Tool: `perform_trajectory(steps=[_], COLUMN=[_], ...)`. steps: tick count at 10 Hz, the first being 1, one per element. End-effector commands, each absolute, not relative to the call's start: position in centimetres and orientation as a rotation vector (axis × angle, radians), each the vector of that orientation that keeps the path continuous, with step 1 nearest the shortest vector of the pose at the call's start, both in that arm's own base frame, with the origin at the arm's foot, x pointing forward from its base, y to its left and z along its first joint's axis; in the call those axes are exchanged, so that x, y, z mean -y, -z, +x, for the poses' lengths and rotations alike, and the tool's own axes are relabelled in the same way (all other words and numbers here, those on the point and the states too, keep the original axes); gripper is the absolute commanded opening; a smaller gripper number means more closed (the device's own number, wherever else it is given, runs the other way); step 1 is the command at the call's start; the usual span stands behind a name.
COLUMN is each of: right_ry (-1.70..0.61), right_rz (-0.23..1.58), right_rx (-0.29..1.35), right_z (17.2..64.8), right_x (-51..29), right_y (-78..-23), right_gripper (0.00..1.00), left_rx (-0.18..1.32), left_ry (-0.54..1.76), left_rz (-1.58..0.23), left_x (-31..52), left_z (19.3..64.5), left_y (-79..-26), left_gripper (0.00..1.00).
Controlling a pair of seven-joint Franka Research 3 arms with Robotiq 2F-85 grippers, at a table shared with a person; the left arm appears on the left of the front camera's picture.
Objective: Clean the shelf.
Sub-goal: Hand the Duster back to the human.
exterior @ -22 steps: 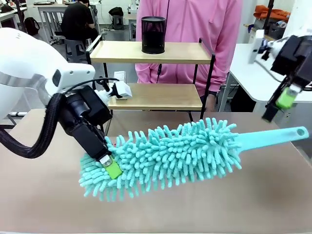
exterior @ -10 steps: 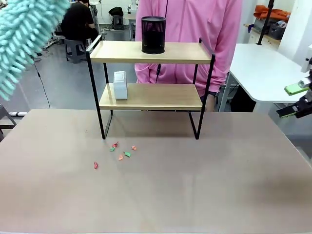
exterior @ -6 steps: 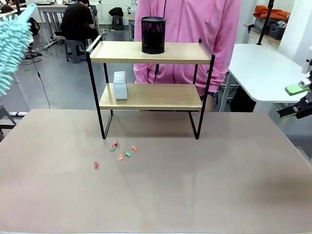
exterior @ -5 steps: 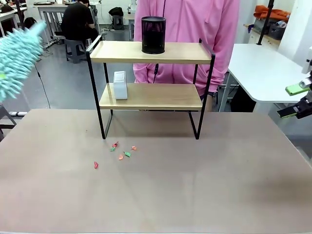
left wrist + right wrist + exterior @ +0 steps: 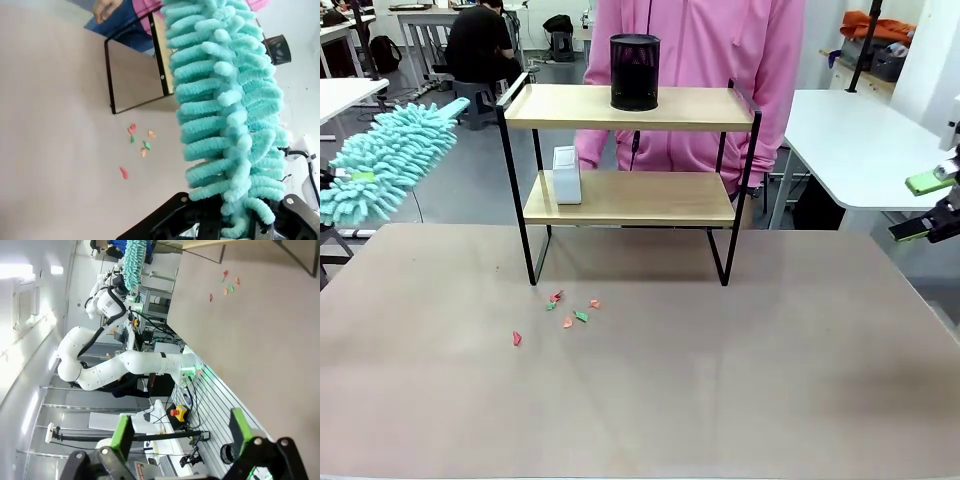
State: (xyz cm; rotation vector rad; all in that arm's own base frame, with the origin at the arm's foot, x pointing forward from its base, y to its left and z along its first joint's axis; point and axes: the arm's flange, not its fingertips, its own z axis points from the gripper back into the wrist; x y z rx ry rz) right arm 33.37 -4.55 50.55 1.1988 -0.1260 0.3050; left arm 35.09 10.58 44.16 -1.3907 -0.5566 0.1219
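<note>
Vs. half a sec ago: fluffy teal microfibre duster (image 5: 388,160) sits lower at the front view's left edge and lies more level, tip aimed toward the shelf's top-left corner; a sec ago it was up in the top-left corner. A couple of secs back it was held above the beige table (image 5: 650,400) w/ the left arm over it. Right gripper (image 5: 926,207) hasn't shifted at the right edge, clear of the table.

Left gripper (image 5: 235,227) is clamped tight on the duster; in the left wrist view the teal strands rise from between the black fingers.

Right gripper's green-padded fingers (image 5: 121,432) stand wide apart w/ nothing between them.

Small two-tier rack shelf w/ light wooden boards and thin black metal frame (image 5: 632,172) stands upright at the table's far side, centre, just in front of the person in a pink hoodie (image 5: 720,60). Top board carries a black mesh cup (image 5: 635,71) near its middle; lower board has a small white box (image 5: 566,175) at its left end. Rest of both boards looks bare.

On the table near the shelf's front-left leg: a loose scatter of small red, orange and green paper scraps (image 5: 567,312), one red scrap apart to the left.
</note>
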Motion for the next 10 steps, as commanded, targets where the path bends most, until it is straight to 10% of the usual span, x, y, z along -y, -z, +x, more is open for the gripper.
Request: perform_trajectory(steps=[1,10], right_ry=[-0.330,-0.330], right_rz=[1.201,1.201], right_rx=[0.134,0.134], right_z=[33.39,33.39], right_x=[4.86,4.86], right_y=[-50.58,-50.58], right_gripper=[1.00,1.00], left_rx=[0.614,0.614], left_ry=[-0.104,-0.104], left_rz=[-1.383,-1.383], left_x=[-11.02,-11.02], left_z=[34.69,34.69], left_y=[-44.63,-44.63], left_gripper=[0.00,0.00])
